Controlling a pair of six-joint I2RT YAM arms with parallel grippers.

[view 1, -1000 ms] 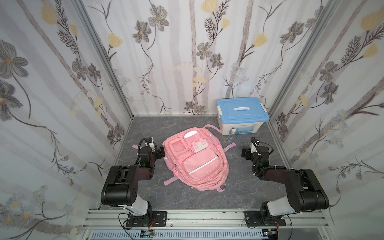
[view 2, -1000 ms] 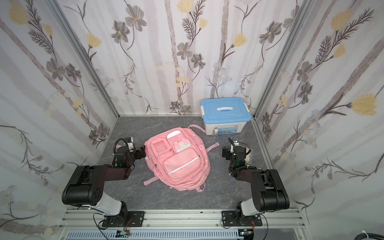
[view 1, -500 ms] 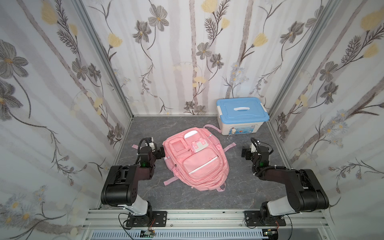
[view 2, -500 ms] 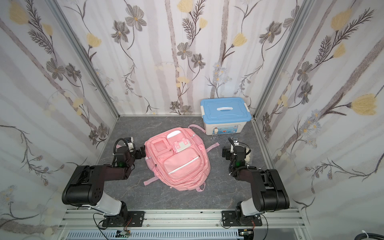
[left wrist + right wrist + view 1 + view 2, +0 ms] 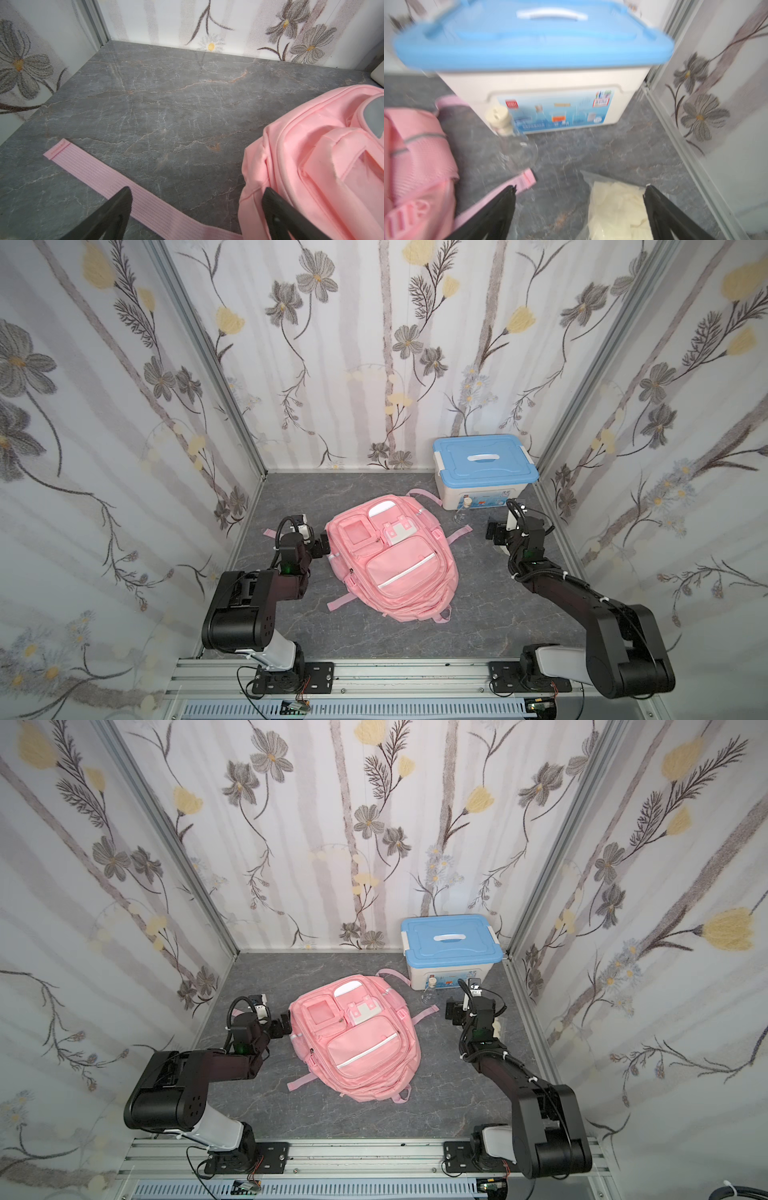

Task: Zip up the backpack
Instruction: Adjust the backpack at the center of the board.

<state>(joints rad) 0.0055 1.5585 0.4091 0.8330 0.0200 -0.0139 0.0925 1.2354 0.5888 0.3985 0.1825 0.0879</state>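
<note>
Pre-grasp stage, nothing zipped yet by the look of it. The backpack lies face-up mid-table, top end toward 6 o'clock, and neither arm has contact.

Left gripper: jaws wide apart, empty. It sits low at the pack's 9 o'clock side, just beside the fabric, with a loose pink strap running under one finger.

Right gripper: jaws spread wide, holding nothing. It's well apart from the pack at 3 o'clock, pointing at the blue-lidded box. Below it lie a clear bag of white stuff and a small clear bottle that stands just in front of the box.

Next move, my read: find the open zip and its pull. A dark pull shows on the pack's 9 o'clock edge. Can't tell from the top views which zip is actually open, as the seams are too small to read. Likely one arm pins fabric near the track while the other pinches the tab and drags along it. Soft fabric will bunch unless it's kept taut.

Count:
- backpacks 1
- grippers 2
- boxes 1
- bottles 1
- bags 1
</note>
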